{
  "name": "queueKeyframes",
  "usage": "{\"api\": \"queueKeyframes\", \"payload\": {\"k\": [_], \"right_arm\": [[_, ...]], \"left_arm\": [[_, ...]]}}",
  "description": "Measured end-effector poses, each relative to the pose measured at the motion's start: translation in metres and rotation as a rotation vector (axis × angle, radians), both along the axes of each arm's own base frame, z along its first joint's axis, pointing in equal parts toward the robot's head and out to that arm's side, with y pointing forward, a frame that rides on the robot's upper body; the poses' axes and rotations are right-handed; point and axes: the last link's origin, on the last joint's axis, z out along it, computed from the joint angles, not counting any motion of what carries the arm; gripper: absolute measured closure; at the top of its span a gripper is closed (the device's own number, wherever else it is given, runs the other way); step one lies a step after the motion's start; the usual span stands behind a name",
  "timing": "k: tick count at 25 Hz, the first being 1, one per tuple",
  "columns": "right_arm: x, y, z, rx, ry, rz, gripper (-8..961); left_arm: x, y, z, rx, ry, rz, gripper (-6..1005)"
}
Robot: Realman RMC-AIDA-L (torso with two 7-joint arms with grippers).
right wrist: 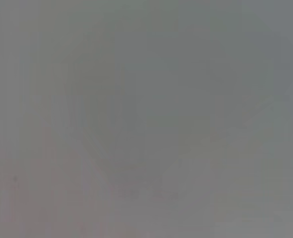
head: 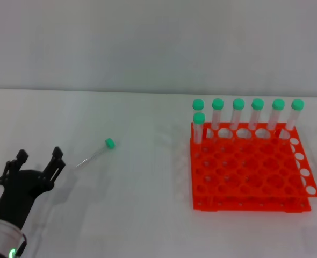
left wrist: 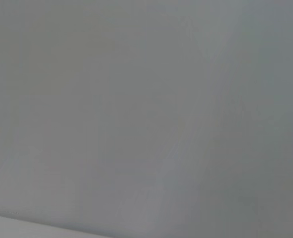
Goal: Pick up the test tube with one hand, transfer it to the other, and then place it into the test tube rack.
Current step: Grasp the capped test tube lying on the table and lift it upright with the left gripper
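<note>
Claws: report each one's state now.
Left claw: open, empty, near the loose test tube.
Right claw: not in view.

Clear plastic test tube (head: pixel 95 152), glossy orange-red plastic test tube rack (head: pixel 244 177), matt white table (head: pixel 137 215).

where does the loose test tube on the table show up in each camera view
Head view: the test tube lies on the white table, between the left gripper and the test tube rack.
Left wrist view: not in it, only blank grey.
Right wrist view: not in it, only blank grey.
Shared landmark: none.
</note>
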Motion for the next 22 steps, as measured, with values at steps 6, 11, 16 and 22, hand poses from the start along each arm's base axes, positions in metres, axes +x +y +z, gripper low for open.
{"api": "queueKeyframes", "payload": {"k": [6,11,16,22], "right_arm": [[0.002,-0.001,0.001,0.009,0.005,-0.008,111],[0.0,0.001,0.002,0.011,0.006,-0.003,111],[-0.002,0.003,0.002,0.011,0.006,0.001,111],[-0.005,0.007,0.001,0.008,-0.002,0.007,111]], "left_arm": [[0.008,0.028,0.008,-0.049,-0.061,-0.05,145],[0.004,0.06,0.033,-0.225,-0.158,-0.101,198],[0.01,0.093,0.06,-0.457,-0.156,-0.105,261],[0.03,0.118,0.086,-0.743,-0.03,-0.089,325]]}}
